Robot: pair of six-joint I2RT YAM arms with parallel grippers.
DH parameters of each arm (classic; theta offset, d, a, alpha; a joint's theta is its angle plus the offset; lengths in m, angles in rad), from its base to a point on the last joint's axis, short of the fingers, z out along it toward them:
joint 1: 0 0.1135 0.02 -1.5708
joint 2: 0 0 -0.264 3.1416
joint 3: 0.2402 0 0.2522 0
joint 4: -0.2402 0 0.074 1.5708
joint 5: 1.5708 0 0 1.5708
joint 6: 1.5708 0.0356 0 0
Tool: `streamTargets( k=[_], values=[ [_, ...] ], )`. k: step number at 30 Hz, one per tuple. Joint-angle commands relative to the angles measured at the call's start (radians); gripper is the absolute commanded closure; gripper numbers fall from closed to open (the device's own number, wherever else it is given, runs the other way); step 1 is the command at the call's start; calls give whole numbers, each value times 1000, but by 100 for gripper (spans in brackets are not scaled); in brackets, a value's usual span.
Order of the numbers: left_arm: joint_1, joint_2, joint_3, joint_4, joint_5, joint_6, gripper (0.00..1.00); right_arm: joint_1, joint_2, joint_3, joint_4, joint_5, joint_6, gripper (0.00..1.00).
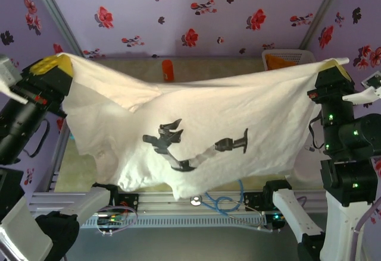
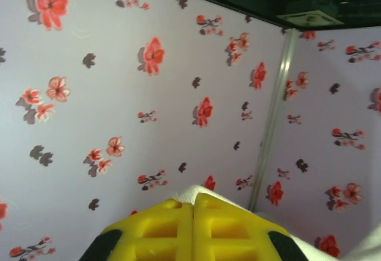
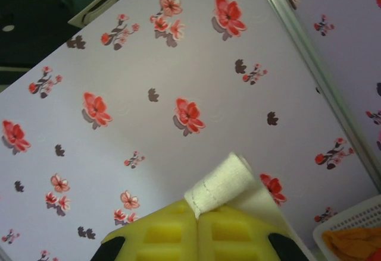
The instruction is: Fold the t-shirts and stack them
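As far as one can judge, the task is near its start. The white t-shirt (image 1: 208,112) hangs spread between the two grippers, lifted off the table (image 1: 208,66), with no fold in it and no stack to be seen.

The left gripper (image 1: 52,66) has its yellow fingers pressed together on one upper corner of the shirt. In the left wrist view a sliver of the white cloth pokes out just past the tips of the left gripper (image 2: 193,204).

From those fingers the cloth sags rightward in a shallow curve, its dark print (image 1: 190,145) facing the overhead camera and its lower edge drooping toward the arm bases. Beyond the top edge, between the two pairs of fingers and nearer the left pair, an orange bottle (image 1: 168,69) stands on the table.

Just left of the right fingers and a little beyond them sits a white basket (image 1: 297,54) holding orange cloth (image 1: 277,63), perhaps another shirt waiting its turn. The right gripper (image 1: 334,68) is likewise clamped on the other upper corner, and a rolled bit of hem sticks up above the tips of the right gripper (image 3: 196,213).

What is left: lay this shirt flat, fold it, stack it, then do the others.

Both arms are raised and spread wide apart, left reaching outward left, right outward right, with the fingers pointing up toward the flowered wall (image 1: 178,11)
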Motion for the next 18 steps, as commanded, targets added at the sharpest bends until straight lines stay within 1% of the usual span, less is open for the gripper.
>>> streamTargets(
  k=[1, 5, 7, 10, 13, 15, 18],
  values=[
    [7, 17, -106, 115, -133, 18, 100, -6, 86, -13, -77, 62, 55, 100],
    [7, 31, -298, 201, -188, 33, 100, -6, 184, -90, -121, 3, 96, 100],
    [11, 45, -391, 253, -203, 40, 100, -6, 227, -159, -103, -32, 109, 100],
    [32, 90, -517, 314, -201, 22, 100, -6, 303, -248, -79, -53, 107, 100],
    [56, 139, -669, 402, -177, 7, 100, -6, 390, -333, -12, -55, 94, 100],
    [83, 192, -742, 439, -162, -12, 100, -6, 467, -379, 50, -63, 86, 100],
    [138, 301, -842, 533, -88, -49, 100, -9, 621, -386, 136, -95, 68, 100]
  ],
)
